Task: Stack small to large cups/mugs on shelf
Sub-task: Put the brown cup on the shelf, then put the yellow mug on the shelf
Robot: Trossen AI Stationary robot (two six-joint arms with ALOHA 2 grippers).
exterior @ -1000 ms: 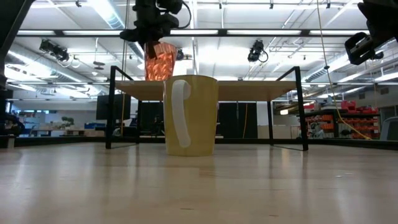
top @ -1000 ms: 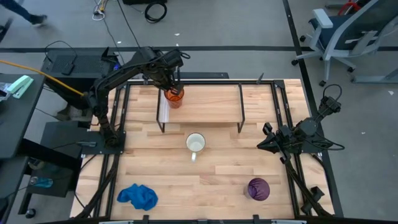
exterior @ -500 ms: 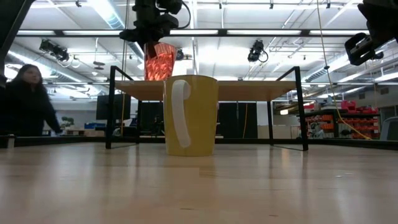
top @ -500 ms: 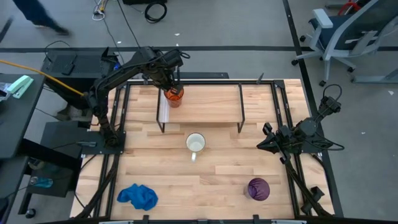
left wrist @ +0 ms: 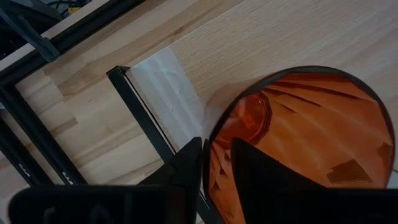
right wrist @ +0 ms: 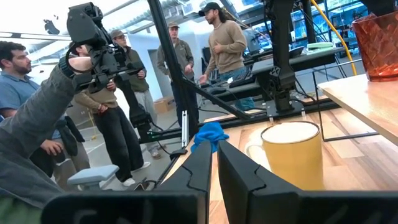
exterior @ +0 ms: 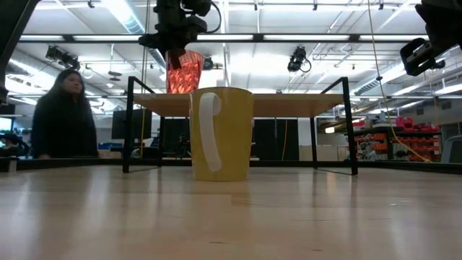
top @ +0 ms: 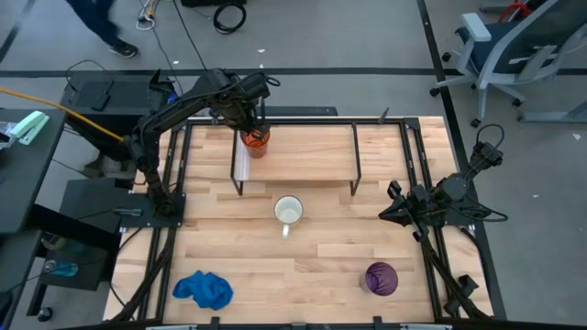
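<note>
Little has moved on the table (top: pixel 321 252) in the last second: the left gripper (top: pixel 254 130) is opening at the orange cup's (top: pixel 258 142) rim at the shelf's (top: pixel 303 151) upper-left end, so placement looks nearly finished. Only a person (exterior: pixel 63 115) has walked in at left. Mid-frame the mug (top: pixel 288 211) waits, the purple tumbler (top: pixel 382 278) lower right; the right gripper (right wrist: pixel 214 165), fingers nearly together, idles right.

No text, label, brand, number or sign can be read anywhere in these views: none on the cups, the shelf, the table, the arms, or the gear in the room behind.
</note>
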